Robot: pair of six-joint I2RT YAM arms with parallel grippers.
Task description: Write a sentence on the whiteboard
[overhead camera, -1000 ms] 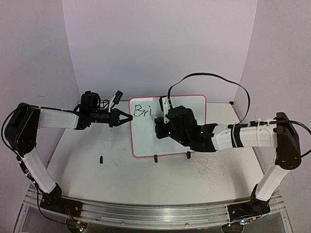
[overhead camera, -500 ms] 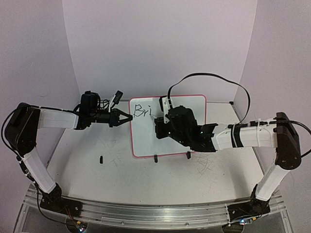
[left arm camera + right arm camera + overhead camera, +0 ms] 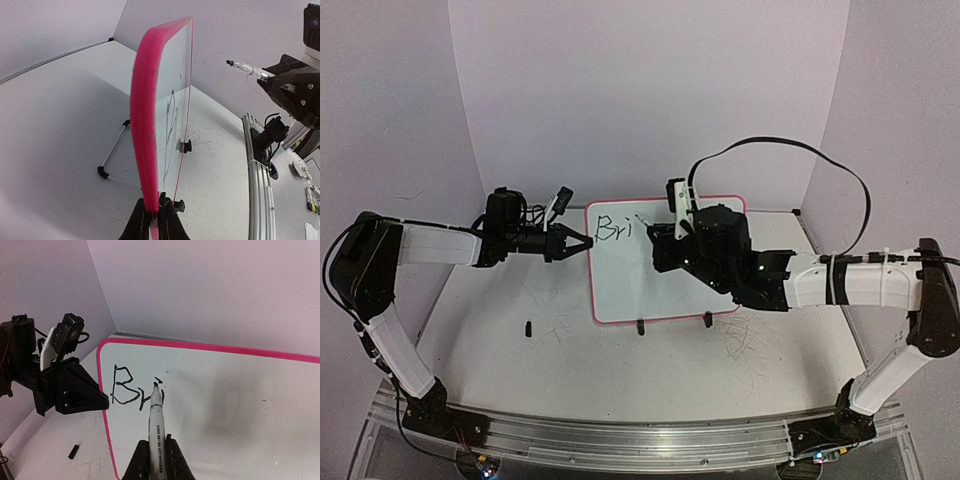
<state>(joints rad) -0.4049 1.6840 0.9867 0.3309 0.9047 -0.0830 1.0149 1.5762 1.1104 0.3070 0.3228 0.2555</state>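
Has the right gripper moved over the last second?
Yes: the right gripper shifted right and slightly up in the top view, across the whiteboard, which stayed put.

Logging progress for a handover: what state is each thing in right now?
whiteboard, standing upright, left edge clamped.
sentence, unfinished, only "Bri" written.
marker, uncapped, held, tip just off the board by the "i".
left tool, shut on the whiteboard.
right tool, shut on the marker.

A small black piece [image 3: 528, 328] lies on the table [image 3: 620, 375].
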